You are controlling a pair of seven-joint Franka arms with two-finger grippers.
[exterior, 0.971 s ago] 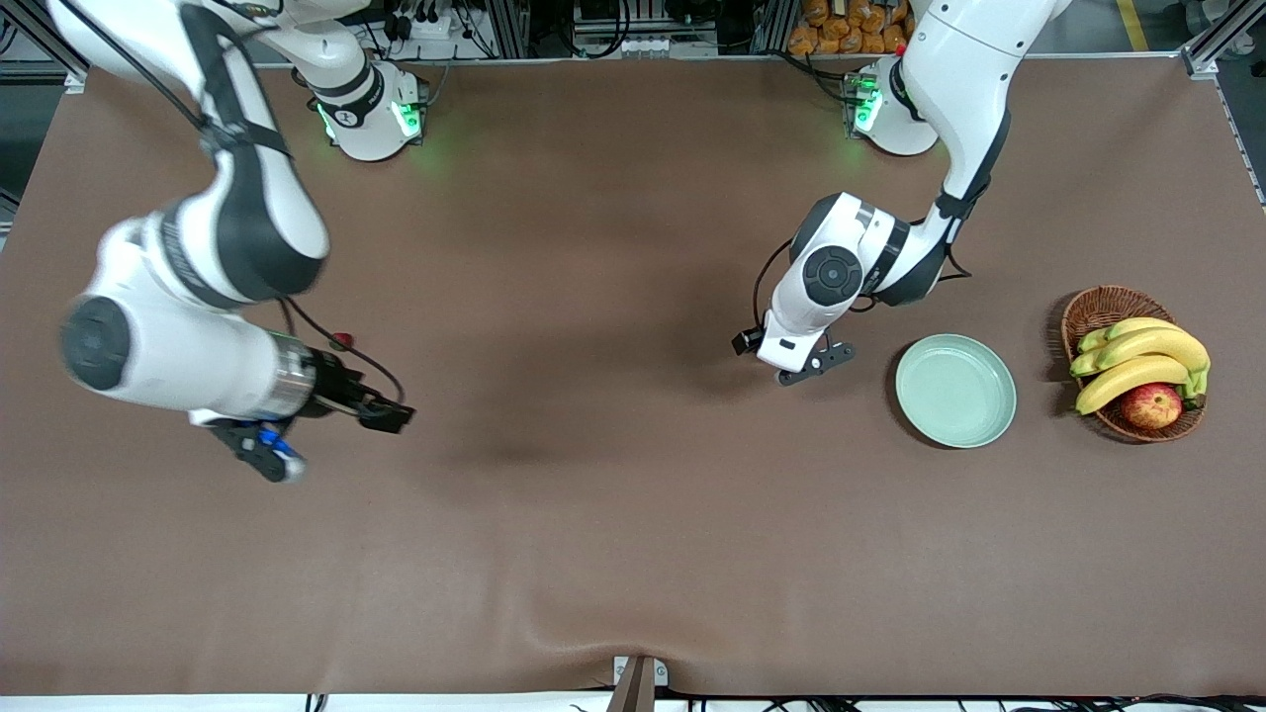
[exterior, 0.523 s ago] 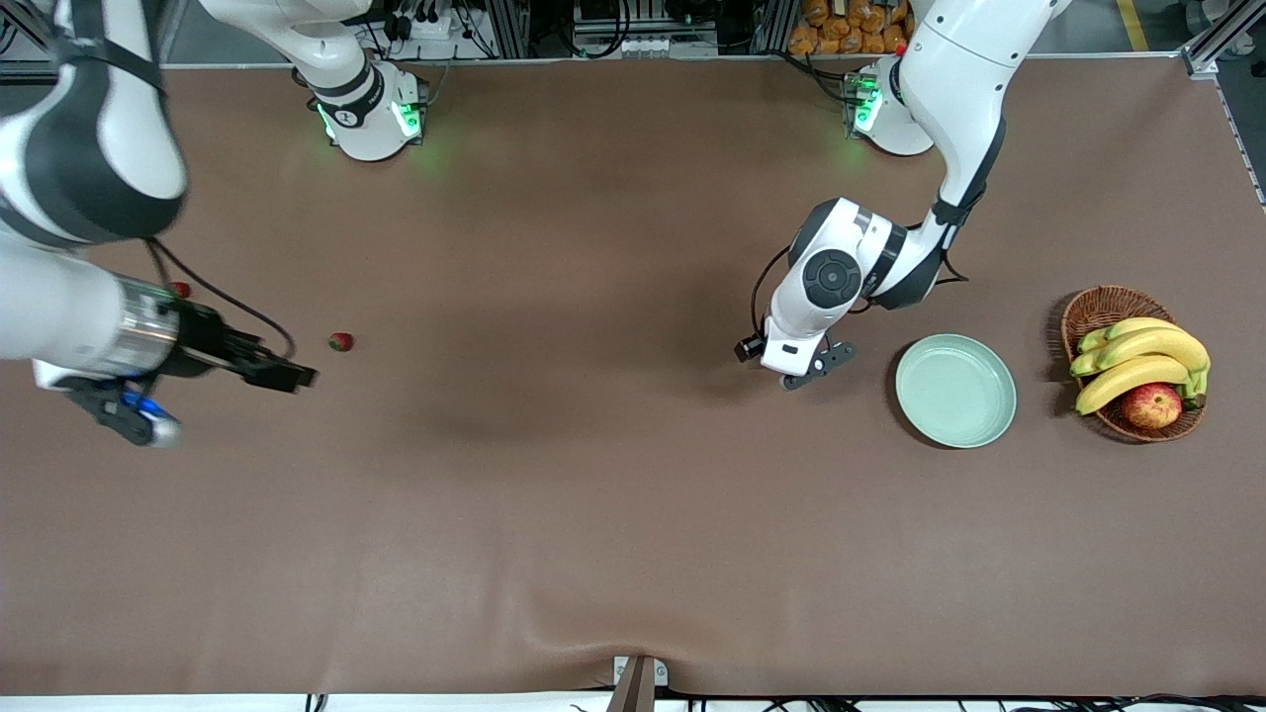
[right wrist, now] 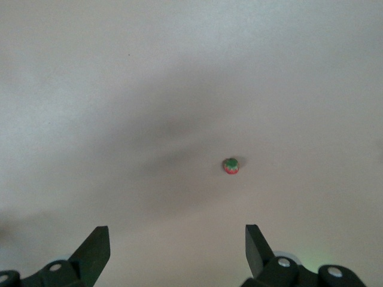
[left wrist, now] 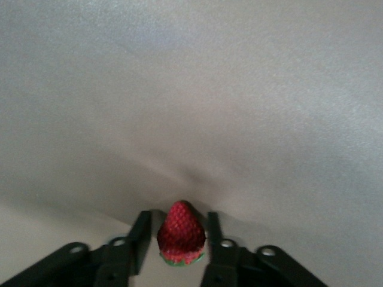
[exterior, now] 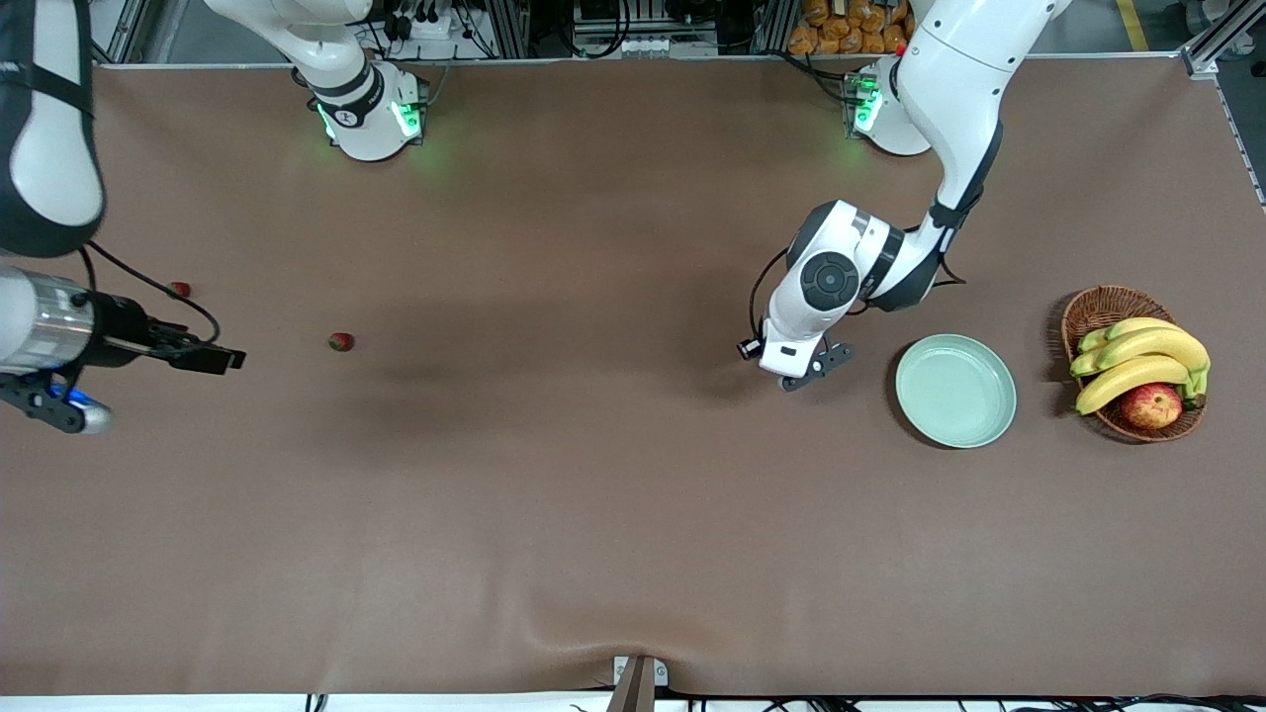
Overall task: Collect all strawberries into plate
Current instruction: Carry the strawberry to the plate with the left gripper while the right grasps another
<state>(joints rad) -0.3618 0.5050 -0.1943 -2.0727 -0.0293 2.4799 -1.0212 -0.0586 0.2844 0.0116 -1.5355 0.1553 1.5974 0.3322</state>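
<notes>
My left gripper is low at the table beside the pale green plate, toward the right arm's end. It is closing on a red strawberry, tip pointing away from the wrist. In the front view my left wrist hides this berry. Two more strawberries lie on the brown table near the right arm's end. My right gripper hangs high over that area, open and holding nothing. One strawberry shows on the table below it, ahead of its fingertips.
A woven basket with bananas and an apple stands beside the plate at the left arm's end. The brown cloth has a ripple near the front edge.
My right arm has swung toward its own end of the table, uncovering two strawberries. My left gripper's fingers have closed in on the strawberry, and that wrist shifted slightly.
</notes>
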